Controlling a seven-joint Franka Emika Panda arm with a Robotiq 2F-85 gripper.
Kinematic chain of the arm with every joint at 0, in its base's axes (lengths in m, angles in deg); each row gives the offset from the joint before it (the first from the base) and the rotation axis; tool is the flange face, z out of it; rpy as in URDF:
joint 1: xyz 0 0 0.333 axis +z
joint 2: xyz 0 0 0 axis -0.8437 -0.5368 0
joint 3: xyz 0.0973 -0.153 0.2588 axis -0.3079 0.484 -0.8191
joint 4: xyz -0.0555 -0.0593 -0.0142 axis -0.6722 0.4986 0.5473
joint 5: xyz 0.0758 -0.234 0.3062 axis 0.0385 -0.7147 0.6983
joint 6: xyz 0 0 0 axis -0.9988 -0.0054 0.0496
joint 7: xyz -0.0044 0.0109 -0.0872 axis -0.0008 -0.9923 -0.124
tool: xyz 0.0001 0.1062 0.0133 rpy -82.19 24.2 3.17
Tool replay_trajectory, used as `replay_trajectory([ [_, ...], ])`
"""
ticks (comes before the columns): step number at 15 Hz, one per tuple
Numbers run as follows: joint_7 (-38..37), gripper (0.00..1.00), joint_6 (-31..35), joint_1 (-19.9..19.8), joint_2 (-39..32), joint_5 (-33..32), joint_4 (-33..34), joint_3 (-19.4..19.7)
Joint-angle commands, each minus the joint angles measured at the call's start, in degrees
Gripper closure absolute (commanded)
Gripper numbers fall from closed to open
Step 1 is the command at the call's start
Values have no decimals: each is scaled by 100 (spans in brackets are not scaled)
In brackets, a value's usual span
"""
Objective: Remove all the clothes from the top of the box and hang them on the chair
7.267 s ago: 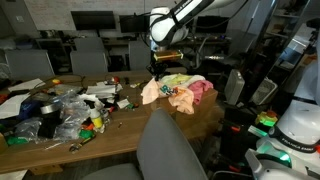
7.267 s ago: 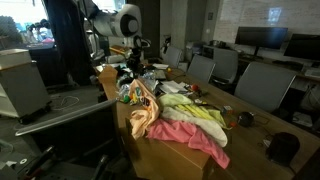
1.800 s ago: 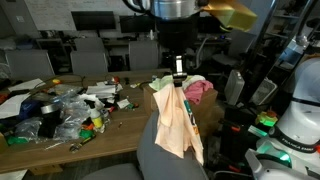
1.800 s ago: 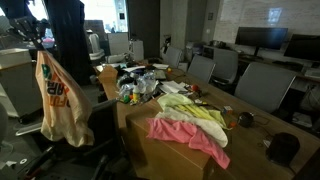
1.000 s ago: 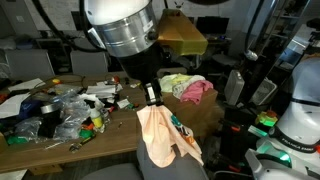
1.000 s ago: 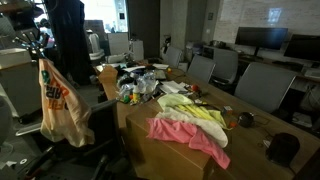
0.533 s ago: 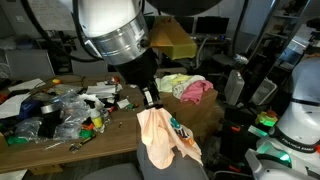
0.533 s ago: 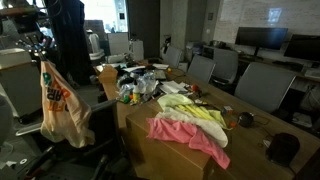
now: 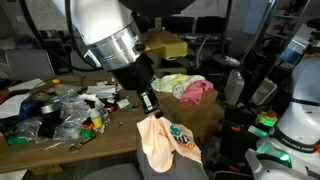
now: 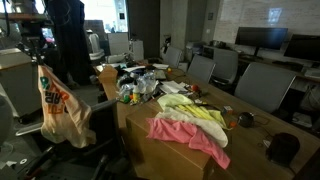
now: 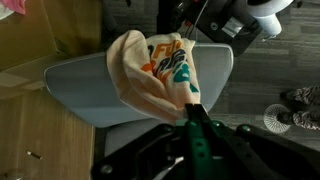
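hand (image 9: pixel 151 110) clenched on the top edge of the peach garment (image 9: pixel 161 146); jaws pinched on a fold of cloth. in the wrist view the hand (image 11: pixel 192 113) comes in from the bottom of the picture and grips the same piece.

peach garment hangs down from the grip, bunched, with its orange-and-blue print facing outward (image 11: pixel 172 62). it hangs right at the chair (image 11: pixel 70 92): the wrist view shows it lying across the grey backrest near the rounded top edge. cannot tell how much of its weight the backrest carries. in an exterior view the garment (image 10: pixel 56 108) dangles long and limp beside the dark shape of the chair.

arm (image 9: pixel 105 35) fills the upper left of an exterior view, close to the camera.

box (image 10: pixel 150 160) stands just beside the chair. on its top lie the pink garment (image 10: pixel 190 135) and, next to it, the pale yellow garment (image 10: pixel 200 113), both rumpled. in the opposite exterior view the same two, pink (image 9: pixel 197 90) and pale yellow (image 9: pixel 174 82), show as a low heap on the box (image 9: pixel 205 118).

surface (image 9: pixel 100 136) next to the box, brown, carries clutter (image 9: pixel 60 110): clear bags and small bright items.
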State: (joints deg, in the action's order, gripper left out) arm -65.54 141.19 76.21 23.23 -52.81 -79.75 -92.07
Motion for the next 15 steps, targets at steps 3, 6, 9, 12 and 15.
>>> replay_trajectory([
  [3,376,58,-124,-35,1,419,192,99],
  [6,541,33,-109,-58,71,559,181,108],
  [9,725,11,-15,-96,230,701,84,111],
  [12,704,0,264,-248,557,906,-99,230],
  [15,426,0,556,-495,985,898,-256,525],
])
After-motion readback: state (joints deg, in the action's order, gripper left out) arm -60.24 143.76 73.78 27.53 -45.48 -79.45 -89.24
